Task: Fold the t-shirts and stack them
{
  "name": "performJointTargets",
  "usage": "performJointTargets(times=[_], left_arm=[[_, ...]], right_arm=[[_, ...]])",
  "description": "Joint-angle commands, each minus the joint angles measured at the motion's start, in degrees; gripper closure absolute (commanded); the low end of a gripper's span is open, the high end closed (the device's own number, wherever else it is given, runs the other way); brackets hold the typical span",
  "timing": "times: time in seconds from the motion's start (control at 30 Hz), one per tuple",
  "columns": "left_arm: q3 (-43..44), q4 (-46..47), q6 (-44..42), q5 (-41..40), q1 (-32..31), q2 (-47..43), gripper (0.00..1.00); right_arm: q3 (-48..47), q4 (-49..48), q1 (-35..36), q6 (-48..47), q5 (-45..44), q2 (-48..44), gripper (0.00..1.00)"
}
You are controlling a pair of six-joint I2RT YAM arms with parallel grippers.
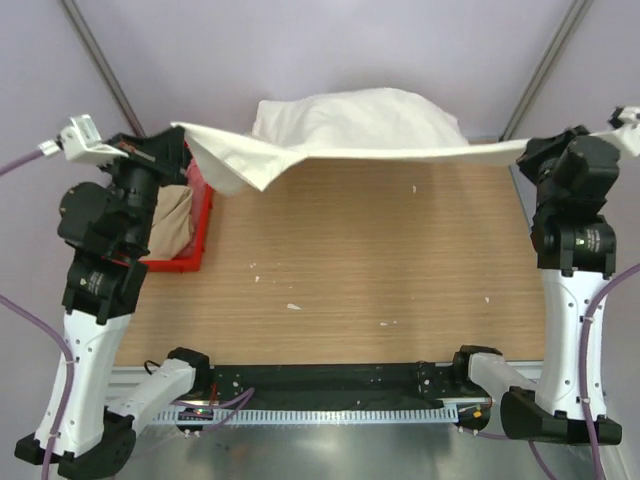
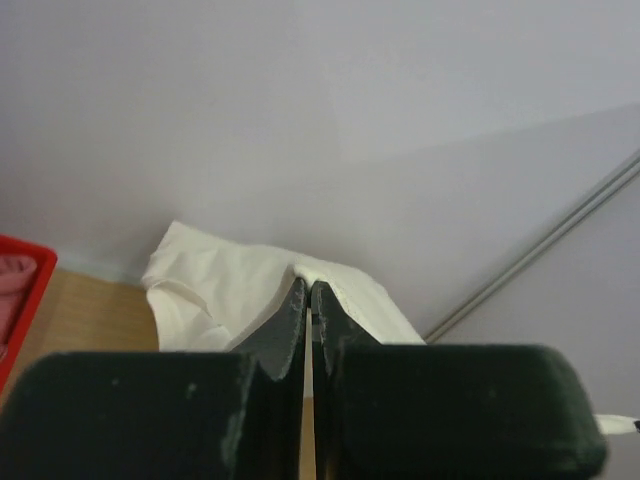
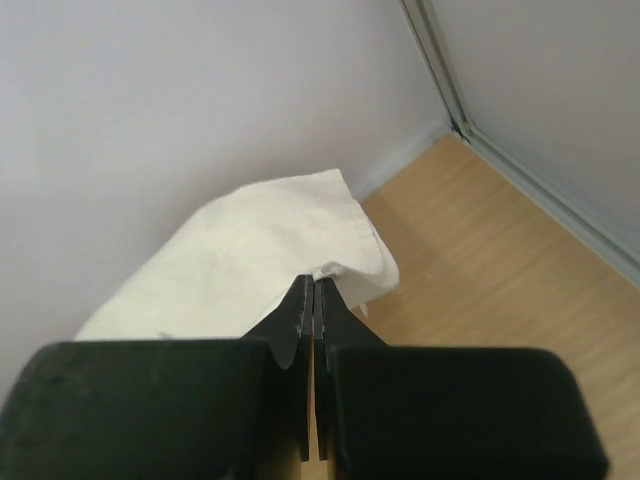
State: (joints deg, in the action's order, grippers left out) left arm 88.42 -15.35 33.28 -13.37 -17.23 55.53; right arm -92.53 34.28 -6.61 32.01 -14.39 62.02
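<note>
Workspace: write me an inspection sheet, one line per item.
Surface: wood-grain table.
Job's things: cream t-shirt stretched in the air between both arms, its far part billowing in front of the back wall; tan cloth in the red crate at left.
Clutter: small white specks on the table.
Grippers: left gripper and right gripper, jaws shut on the cream t-shirt's edges.
Cables: purple cables run from both arms.
Surroundings: lilac walls, metal poles.
</note>
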Motion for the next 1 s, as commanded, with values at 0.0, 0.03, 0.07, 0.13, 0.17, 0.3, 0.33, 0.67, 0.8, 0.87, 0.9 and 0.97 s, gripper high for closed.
performJointTargets(times=[0.0, 0.03, 0.07, 0.13, 0.17, 0.3, 0.33, 0.67, 0.8, 0.87, 0.9, 0.97], left_arm=[[-13.69, 2.52, 3.54, 2.11, 0.10, -4.80, 1.00], [-16.67, 2.44, 4.25, 2.72, 0.01, -8.21, 1.00], [-19.31, 1.83, 5.04, 3.51, 0.09, -9.81, 1.00], [-27.31, -0.90, 8.20, 3.87, 0.01, -13.50, 1.00], [-29.86, -1.43, 9.16, 4.92, 0.09, -16.82, 1.00], [-39.98, -8.26, 12.51, 6.51, 0.09, -24.40, 1.00], [-42.26, -9.77, 13.30, 6.34, 0.10, -25.55, 1.00], [-47.55, -20.68, 17.70, 9.23, 0.01, -26.88, 1.00], [-47.21, -21.29, 17.09, 8.80, 0.10, -23.81, 1.00], [-46.24, -21.30, 16.30, 7.40, 0.01, -21.26, 1.00], [-44.93, -21.47, 15.51, 6.69, 0.09, -20.21, 1.00], [-43.78, -21.56, 14.63, 5.38, 0.10, -16.88, 1.00]], right_arm=[[13.20, 0.25, -0.33, 0.33, -3.53, -2.32, 0.99], [15.60, 0.61, -0.33, 0.33, -4.49, -3.30, 0.99], [17.80, 1.13, -0.33, 0.51, -5.63, -4.09, 0.99], [23.96, 4.20, -0.33, 1.30, -7.57, -6.64, 0.99], [26.33, 5.00, -0.33, 2.52, -8.71, -7.78, 0.99], [37.31, 11.75, -0.33, 6.92, -13.03, -10.95, 0.99], [38.64, 12.47, -0.33, 7.01, -12.33, -11.30, 0.99], [45.51, 20.12, -0.33, 14.03, -6.18, -14.73, 0.99], [45.60, 21.00, -0.33, 16.94, -5.38, -14.82, 0.99], [46.04, 19.43, -0.33, 17.38, -5.03, -14.74, 0.99], [46.12, 18.81, -0.33, 17.47, -4.94, -14.56, 0.99], [46.30, 17.05, -0.33, 17.47, -4.16, -13.42, 0.99]])
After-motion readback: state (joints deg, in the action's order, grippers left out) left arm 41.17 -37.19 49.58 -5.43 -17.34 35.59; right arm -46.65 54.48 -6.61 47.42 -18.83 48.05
